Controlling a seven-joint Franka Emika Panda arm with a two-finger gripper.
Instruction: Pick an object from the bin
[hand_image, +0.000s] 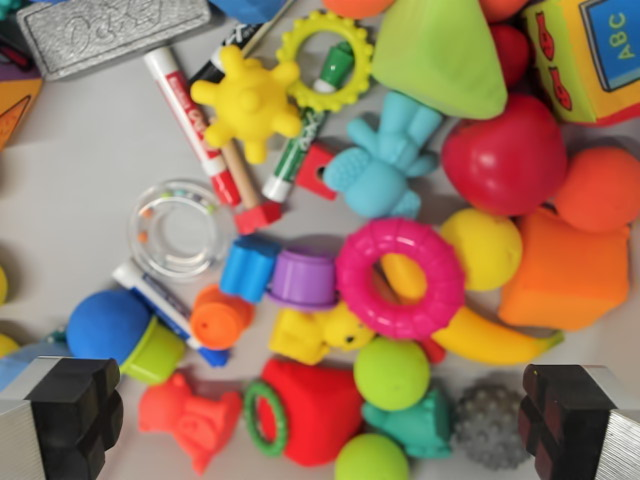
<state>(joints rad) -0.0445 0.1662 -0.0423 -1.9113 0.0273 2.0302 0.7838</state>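
Pink ring | lies mid-bin atop the banana, beside the purple cup | looks light, rubbery (probably squashy) | I'd pinch one side of its band | my gripper spread wide, empty

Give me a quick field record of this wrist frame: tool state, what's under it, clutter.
view: wrist, looking down into bin
tool: open, holding nothing, fingers at the bottom corners
between fingers: red toy, green ball, teal toy
centre: pink ring lying over a banana
upper left: clear ring, lying apart on bare bin floor
clutter: dense, toys overlapping
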